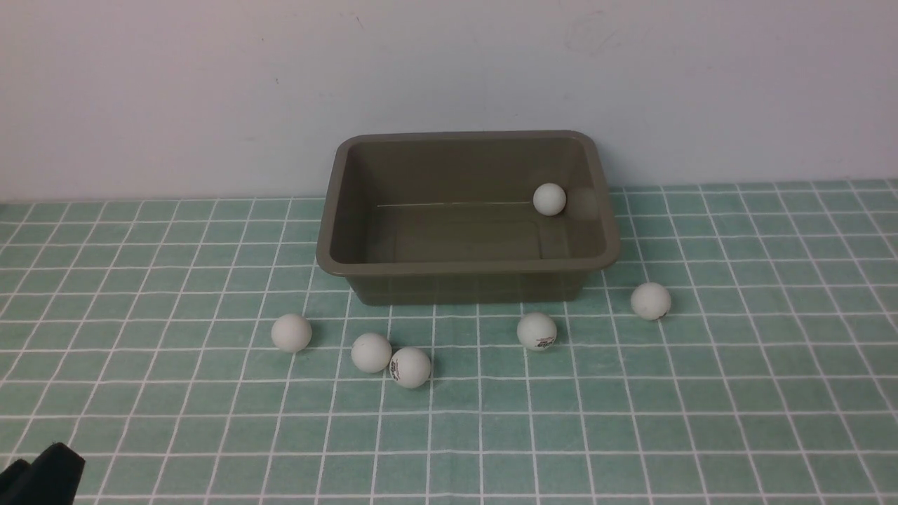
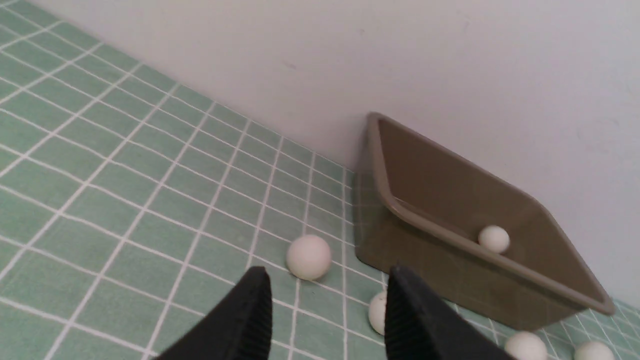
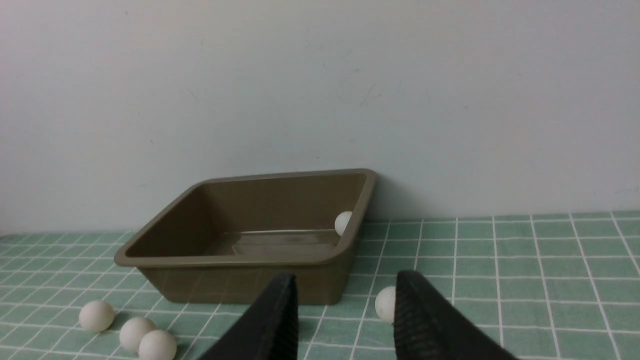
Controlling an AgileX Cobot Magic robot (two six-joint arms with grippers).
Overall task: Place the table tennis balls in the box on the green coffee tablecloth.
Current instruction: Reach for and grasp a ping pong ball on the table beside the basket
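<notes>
The box (image 1: 466,266) is an olive-brown plastic tub with rounded corners, a flared rim and sloping walls. It sits on the pale green tablecloth (image 1: 701,421), whose thin white lines form small squares, at the 12 o'clock end against the white wall (image 1: 175,91).

Six matte white balls are in view. One ball (image 1: 549,199) lies inside the box, toward its 2 o'clock corner. The other five rest on the cloth outside the box's 6 o'clock wall. A lone ball (image 1: 291,332) is at about 7 o'clock. A touching pair (image 1: 371,352) (image 1: 410,367) lies just beside it, and the nearer of the two carries a dark logo. Another logo ball (image 1: 537,331) sits at 5 o'clock and a plain one (image 1: 650,301) at 4 o'clock.

The left claw (image 2: 327,275) has its black ribbed fingers apart and holds nothing. The right claw (image 3: 347,277) is likewise parted and empty.
</notes>
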